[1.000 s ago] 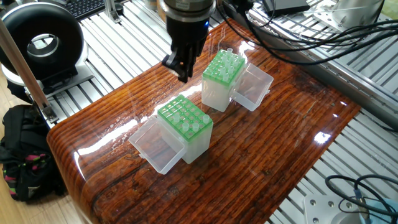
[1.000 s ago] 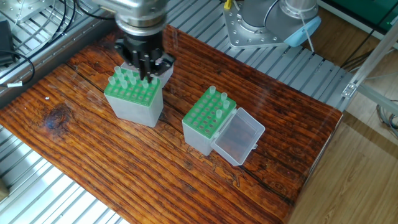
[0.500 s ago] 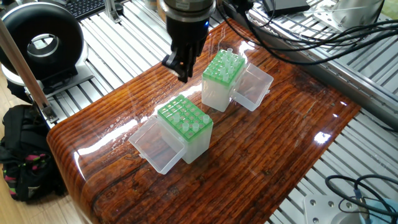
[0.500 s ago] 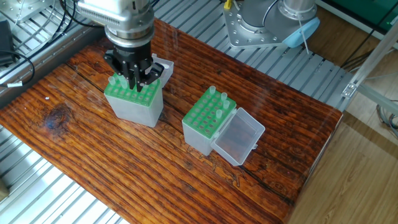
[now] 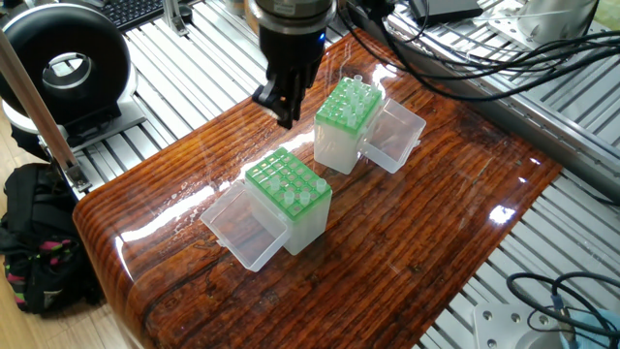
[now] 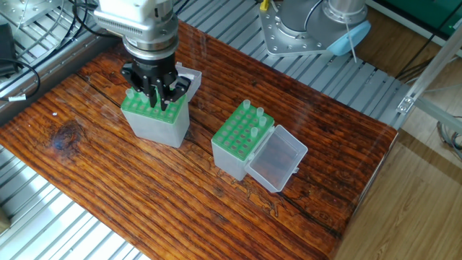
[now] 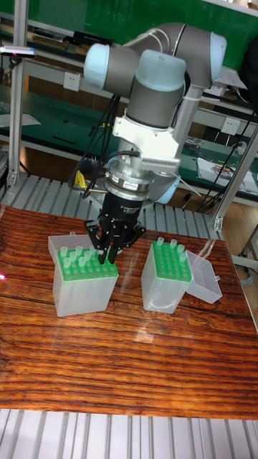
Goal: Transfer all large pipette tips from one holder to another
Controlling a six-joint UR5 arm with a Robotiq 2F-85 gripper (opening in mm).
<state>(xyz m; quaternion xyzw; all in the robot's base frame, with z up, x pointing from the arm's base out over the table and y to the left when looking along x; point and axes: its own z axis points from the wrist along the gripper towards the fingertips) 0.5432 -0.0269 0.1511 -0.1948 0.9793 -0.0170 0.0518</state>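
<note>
While the large pipette tips (image 6: 141, 97) stand upright in the green grid of the fuller rack (image 6: 154, 115), at upper left of the other fixed view, a few more tips (image 6: 253, 120) occupy the second rack (image 6: 241, 140) near frame centre. In the tall fixed view the fuller rack (image 7: 83, 280) sits at left and the second rack (image 7: 166, 275) at right, well apart on the wooden table (image 7: 129, 358).

The gripper (image 6: 156, 101) points straight down over the fuller rack, its fingertips among the tops of the back rows. The fingers (image 7: 105, 244) stand close together, but the pictures do not show whether they pinch a tip, so the clamping state cannot be told.

Compared with the frame half a second earlier, the other fixed view shows the gripper slightly lower and a little further right over the rack; a second earlier it stood at the rack's rear right edge. In one fixed view the gripper (image 5: 285, 109) and both racks match the earlier frames.

Each rack has a clear hinged lid (image 6: 277, 161) folded open beside it: the second rack's lid lies toward the lower right of the other fixed view, the fuller rack's lid (image 6: 186, 78) behind it. Bare table surface lies between the racks and across the lower half of that view. Cables (image 5: 455, 53) run along the top of one fixed view, beyond the table edge.
</note>
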